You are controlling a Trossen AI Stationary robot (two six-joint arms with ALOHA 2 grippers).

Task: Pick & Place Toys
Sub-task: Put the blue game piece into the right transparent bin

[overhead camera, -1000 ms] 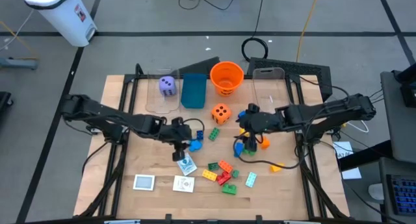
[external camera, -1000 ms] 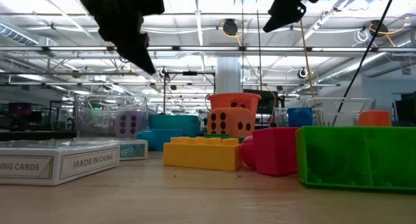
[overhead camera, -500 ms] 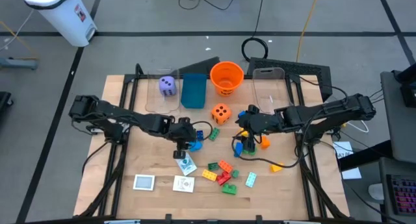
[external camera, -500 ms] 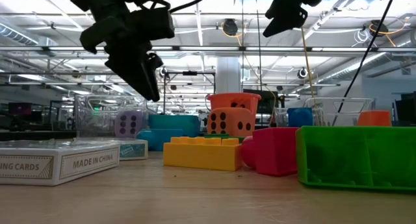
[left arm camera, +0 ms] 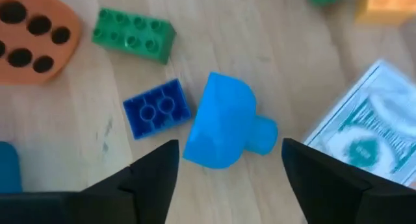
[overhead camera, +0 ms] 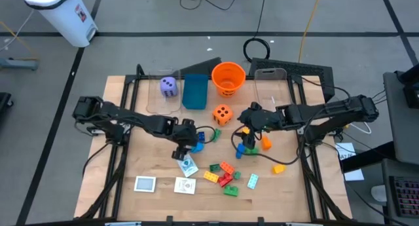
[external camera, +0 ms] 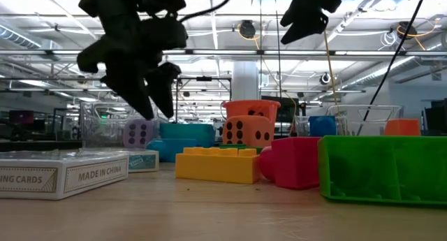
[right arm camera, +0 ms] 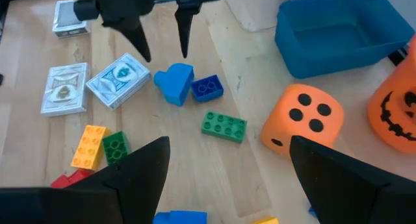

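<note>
At mid-table, the left gripper (overhead camera: 189, 146) hangs with its jaws spread just above a rounded light-blue toy piece (left arm camera: 224, 128), which lies free on the wood beside a small dark-blue brick (left arm camera: 156, 108) and a teal-backed card (right arm camera: 118, 80); nothing is pinched between its fingers. To the right, the right gripper (overhead camera: 247, 124) hovers with jaws wide and empty over its own scatter of bricks, a blue brick (overhead camera: 240, 149) and an orange brick (overhead camera: 266, 143) among them. The sorting appears barely begun: the purple die (overhead camera: 168, 86) sits in the clear bin (overhead camera: 152, 101) at the far left, but the teal box (right arm camera: 338, 30) shows a bare floor and the far-right clear bin (overhead camera: 270, 88) seems to hold nothing. The orange die (overhead camera: 222, 114) rests on the table just near of the orange bucket (overhead camera: 228, 78), a green brick (right arm camera: 224, 126) lies near it, and a cluster of yellow, red, orange and green bricks (overhead camera: 222, 177) waits toward the near edge alongside two more white cards (overhead camera: 145, 184). By this evidence, nearly every toy remains to be picked and placed.
</note>
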